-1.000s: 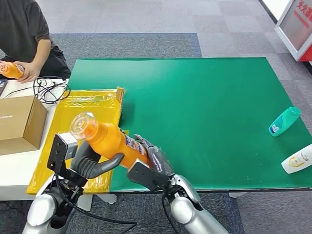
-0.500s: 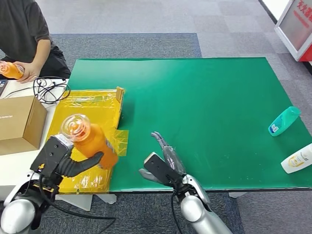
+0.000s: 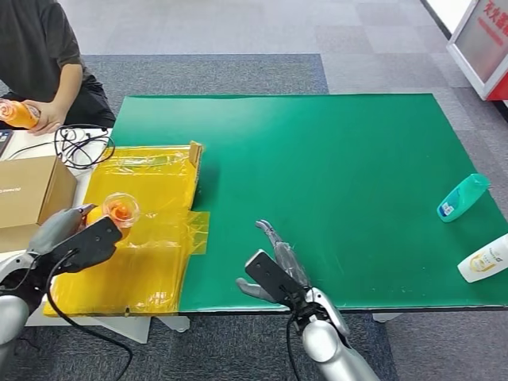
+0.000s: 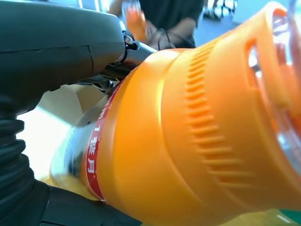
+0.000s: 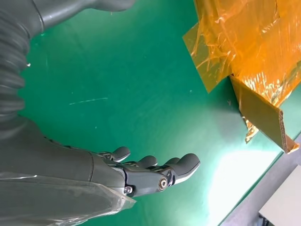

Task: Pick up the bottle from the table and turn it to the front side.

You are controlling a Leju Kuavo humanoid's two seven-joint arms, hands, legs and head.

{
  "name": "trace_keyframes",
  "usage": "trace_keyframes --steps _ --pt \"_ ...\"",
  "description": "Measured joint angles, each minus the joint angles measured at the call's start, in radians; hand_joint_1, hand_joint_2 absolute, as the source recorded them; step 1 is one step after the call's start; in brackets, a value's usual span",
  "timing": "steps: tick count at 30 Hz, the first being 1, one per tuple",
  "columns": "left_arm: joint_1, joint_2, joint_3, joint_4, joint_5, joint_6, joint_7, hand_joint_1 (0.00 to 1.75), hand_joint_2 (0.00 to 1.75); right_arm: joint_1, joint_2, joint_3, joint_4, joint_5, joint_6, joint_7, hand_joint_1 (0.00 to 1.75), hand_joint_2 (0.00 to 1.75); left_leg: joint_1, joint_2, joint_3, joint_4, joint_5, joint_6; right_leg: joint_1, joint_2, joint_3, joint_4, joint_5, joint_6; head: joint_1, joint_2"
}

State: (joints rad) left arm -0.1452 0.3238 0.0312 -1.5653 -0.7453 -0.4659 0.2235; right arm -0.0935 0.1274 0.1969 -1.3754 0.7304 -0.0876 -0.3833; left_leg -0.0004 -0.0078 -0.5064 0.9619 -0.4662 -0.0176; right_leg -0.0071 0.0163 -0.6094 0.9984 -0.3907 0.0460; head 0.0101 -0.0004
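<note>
We find the orange plastic bottle with the clear cap (image 3: 117,213) gripped in our left robot hand (image 3: 69,238), held over the yellow film-wrapped cardboard tray (image 3: 157,262), at the tray's side away from the green bench (image 3: 336,175). Its long axis points roughly toward our head camera, cap end nearest us. Our right robot hand (image 3: 277,266) hovers empty, fingers spread, above the bench just beside the tray. The left robot hand alone can turn the bottle.

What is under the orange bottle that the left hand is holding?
Under the orange bottle, held by the left hand, lies the yellow film that lines the flat cardboard box. The hand covers the bottle's lower body, so I cannot tell whether it touches the film.
</note>
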Motion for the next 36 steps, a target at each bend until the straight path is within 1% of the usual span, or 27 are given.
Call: trace_keyframes --steps 5,10,14,17,19,20,22,25,26,28,29,30,33,36 --pt "-0.134 0.008 -0.099 0.146 -0.221 0.013 -0.052 1.75 1.75 0.001 0.000 0.000 0.004 0.011 0.012 0.009 0.00 1.75 0.000 0.000 0.000 0.000 0.000 0.000 0.000 0.000 0.000 0.000 0.000 0.000 0.000 0.000" --pt "-0.248 -0.020 -0.206 0.279 -0.365 0.056 -0.119 1.66 1.75 0.008 0.002 0.001 0.012 0.014 0.022 0.017 0.00 1.75 0.000 0.000 -0.001 0.000 0.000 0.000 0.000 0.000 0.000 0.000 0.000 0.000 0.000 0.000" --pt "-0.291 -0.054 -0.270 0.341 -0.395 0.074 -0.164 1.62 1.75 0.011 0.003 0.002 0.017 0.014 0.024 0.020 0.00 1.75 0.000 0.000 -0.001 0.000 0.000 0.000 -0.001 0.001 -0.001 0.000 0.000 0.000 0.000 0.000" --pt "-0.302 -0.079 -0.304 0.375 -0.396 0.086 -0.188 1.62 1.75 0.012 0.003 0.003 0.018 0.015 0.025 0.026 0.00 1.75 0.000 0.000 -0.001 0.000 0.000 0.000 -0.001 0.001 -0.001 0.000 0.000 0.000 0.000 0.000" --pt "-0.303 -0.094 -0.320 0.391 -0.394 0.089 -0.193 1.58 1.75 0.013 0.003 0.003 0.018 0.015 0.025 0.029 0.00 1.75 0.000 0.000 -0.001 0.000 0.000 0.000 -0.001 0.001 -0.001 0.000 0.000 0.000 0.000 0.000" --pt "-0.303 -0.099 -0.326 0.398 -0.393 0.090 -0.194 1.53 1.75 0.013 0.003 0.003 0.018 0.015 0.025 0.029 0.00 1.75 0.000 0.000 -0.001 0.000 0.000 0.000 -0.001 0.001 -0.001 0.000 0.000 0.000 0.000 0.000" --pt "-0.304 -0.107 -0.335 0.409 -0.391 0.089 -0.197 1.37 1.75 0.013 0.003 0.003 0.018 0.015 0.025 0.030 0.00 1.75 0.000 0.000 -0.001 0.000 0.000 0.000 -0.001 0.001 -0.001 0.000 0.000 0.000 0.000 0.000" --pt "-0.305 -0.118 -0.346 0.433 -0.385 0.081 -0.197 1.09 1.75 0.013 0.003 0.003 0.018 0.015 0.027 0.030 0.00 1.75 0.000 0.000 -0.001 0.000 0.000 0.000 -0.001 0.001 -0.001 0.000 0.000 0.000 0.000 0.000" --pt "-0.305 -0.121 -0.349 0.444 -0.385 0.075 -0.193 0.97 1.75 0.013 0.003 0.003 0.018 0.015 0.028 0.030 0.00 1.75 0.000 0.000 -0.001 0.000 0.000 0.000 -0.001 0.001 -0.001 0.000 0.000 0.000 0.000 0.000" --pt "-0.305 -0.128 -0.352 0.471 -0.383 0.060 -0.177 0.63 1.75 0.013 0.003 0.003 0.018 0.015 0.030 0.031 0.00 1.75 0.000 0.000 -0.001 0.000 0.000 0.000 -0.001 0.001 -0.001 0.000 0.000 0.000 0.000 0.000" --pt "-0.305 -0.131 -0.352 0.484 -0.383 0.055 -0.169 0.50 1.75 0.013 0.003 0.003 0.018 0.015 0.031 0.031 0.00 1.75 0.000 0.000 -0.001 0.000 0.000 0.000 -0.001 0.001 -0.001 0.000 0.000 0.000 0.000 0.000" --pt "-0.306 -0.134 -0.352 0.497 -0.384 0.051 -0.161 0.30 1.75 0.013 0.003 0.003 0.020 0.015 0.032 0.031 0.00 1.75 0.000 0.000 -0.001 0.000 0.000 0.000 -0.001 0.001 0.000 0.000 0.000 0.000 0.000 0.000" --pt "-0.309 -0.141 -0.349 0.529 -0.387 0.046 -0.146 0.00 1.75 0.012 0.003 0.003 0.025 0.015 0.037 0.032 0.00 1.75 0.000 0.000 -0.001 0.000 0.000 0.000 -0.001 0.001 0.000 0.000 0.000 0.000 0.000 0.000" --pt "-0.307 -0.146 -0.346 0.552 -0.391 0.042 -0.135 0.00 1.75 0.012 0.003 0.003 0.026 0.015 0.041 0.032 0.00 1.75 0.000 0.000 -0.001 0.000 0.000 0.000 -0.001 0.001 0.000 0.000 0.000 0.000 0.000 0.000"
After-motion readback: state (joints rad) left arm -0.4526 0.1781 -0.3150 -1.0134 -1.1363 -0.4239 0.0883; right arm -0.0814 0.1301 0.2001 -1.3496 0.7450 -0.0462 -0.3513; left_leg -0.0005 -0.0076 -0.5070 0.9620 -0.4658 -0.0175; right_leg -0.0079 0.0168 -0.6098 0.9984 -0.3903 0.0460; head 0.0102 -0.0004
